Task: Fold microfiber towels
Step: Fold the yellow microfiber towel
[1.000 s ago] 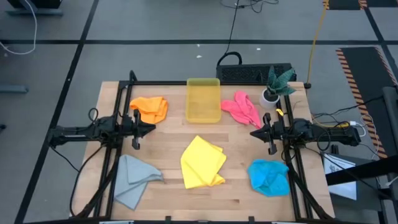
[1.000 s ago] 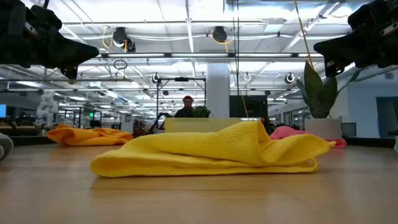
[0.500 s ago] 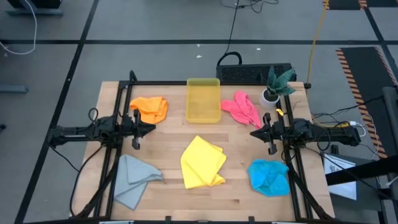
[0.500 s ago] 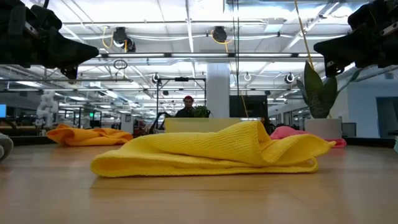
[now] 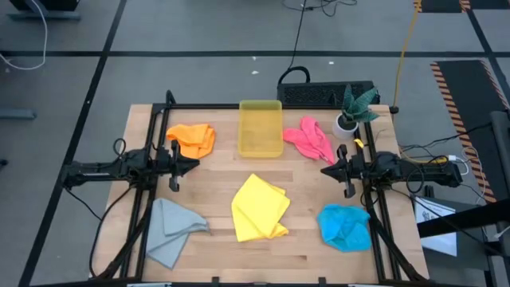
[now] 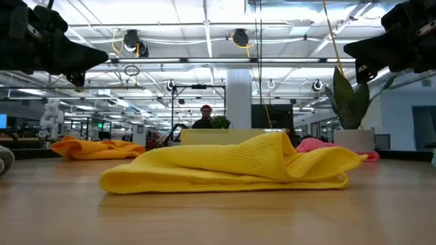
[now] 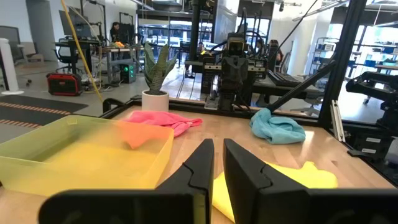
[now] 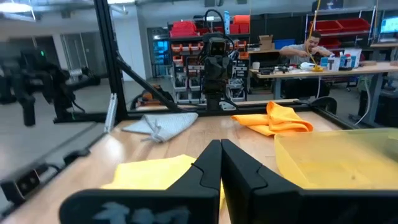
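Note:
Five microfiber towels lie crumpled on the wooden table: orange (image 5: 193,139) far left, pink (image 5: 311,139) far right, yellow (image 5: 259,209) in the middle, light grey (image 5: 171,227) near left, bright blue (image 5: 344,226) near right. My left gripper (image 5: 197,165) hangs level above the table's left side, between the orange and grey towels. Its fingers (image 7: 208,155) stand together with only a thin slit and nothing between them. My right gripper (image 5: 323,170) hangs level on the right side, between the pink and blue towels, shut and empty (image 8: 221,152).
A translucent yellow bin (image 5: 260,127) stands at the far middle of the table. A potted plant (image 5: 355,108) stands at the far right corner. A black frame (image 5: 151,127) runs along the table's sides. Bare wood lies between the two grippers, beyond the yellow towel.

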Controlling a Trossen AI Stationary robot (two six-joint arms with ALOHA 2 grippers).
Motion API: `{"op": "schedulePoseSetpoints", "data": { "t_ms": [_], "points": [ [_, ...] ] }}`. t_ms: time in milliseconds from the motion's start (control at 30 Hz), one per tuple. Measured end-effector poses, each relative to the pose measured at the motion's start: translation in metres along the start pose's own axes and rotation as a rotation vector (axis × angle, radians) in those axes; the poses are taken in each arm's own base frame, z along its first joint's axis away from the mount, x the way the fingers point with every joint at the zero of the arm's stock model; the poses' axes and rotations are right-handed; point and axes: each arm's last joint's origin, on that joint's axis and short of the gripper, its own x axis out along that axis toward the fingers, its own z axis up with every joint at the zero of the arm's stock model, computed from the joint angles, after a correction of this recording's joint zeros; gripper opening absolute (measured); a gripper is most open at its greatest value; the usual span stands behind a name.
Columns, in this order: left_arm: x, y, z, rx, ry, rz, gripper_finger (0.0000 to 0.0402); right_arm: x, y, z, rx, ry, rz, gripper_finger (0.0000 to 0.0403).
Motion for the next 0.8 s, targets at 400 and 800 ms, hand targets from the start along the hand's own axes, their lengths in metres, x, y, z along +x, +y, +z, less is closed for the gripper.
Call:
{"op": "schedulePoseSetpoints", "data": {
  "t_ms": [400,800],
  "points": [
    [0.000,0.000,0.000,0.000,0.000,0.000,0.0037,0.012,0.008,-0.008,0.187,0.100,0.048,0.0000],
    [0.000,0.000,0.000,0.000,0.000,-0.001,0.0037,0.045,0.021,-0.038,0.031,0.302,0.010,0.0030]
  ]
}}
